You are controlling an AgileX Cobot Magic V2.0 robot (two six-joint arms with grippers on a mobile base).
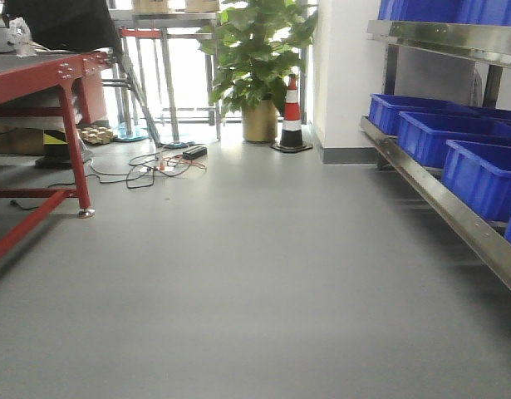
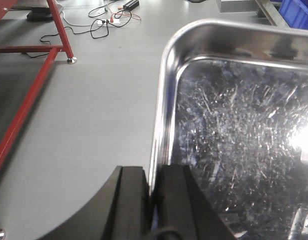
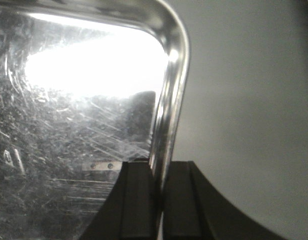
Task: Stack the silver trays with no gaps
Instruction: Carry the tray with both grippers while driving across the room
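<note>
Left gripper (image 2: 152, 172): at the bottom centre of the left wrist view, its two black fingers (image 2: 131, 200) are closed on the tray's rim, one finger outside the rim and one inside.
Right gripper (image 3: 160, 167): at the bottom centre of the right wrist view, it is clamped the same way on a tray rim, with one black finger on each side.
Tray (image 2: 234, 125): fills the right half of the left wrist view. Its rounded corner is at the upper centre, and the scratched, shiny bottom has a glare spot at the right edge.
Tray, right wrist view (image 3: 68, 125): fills the left half of the frame, with its rounded corner at the top centre. A broad white glare lies across the upper bottom, and scratches show below it.
Tray height: cannot tell whether it rests on anything.
Floor (image 2: 93, 125): plain grey, seen past the tray's edge in both wrist views.
Red table (image 1: 39, 71): at the upper left of the front view. Its leg and brace also run along the left edge of the left wrist view.
Cables (image 1: 147, 170): lie tangled on the floor, left of centre and beyond the table leg.
Plant (image 1: 255, 50): at the top centre, in a gold pot.
Cone (image 1: 291, 116): striped, just right of the pot.
Bins (image 1: 479, 166): blue, in a row at the right edge.
Rail (image 1: 454, 216): shiny steel, running along the front of the bins.
</note>
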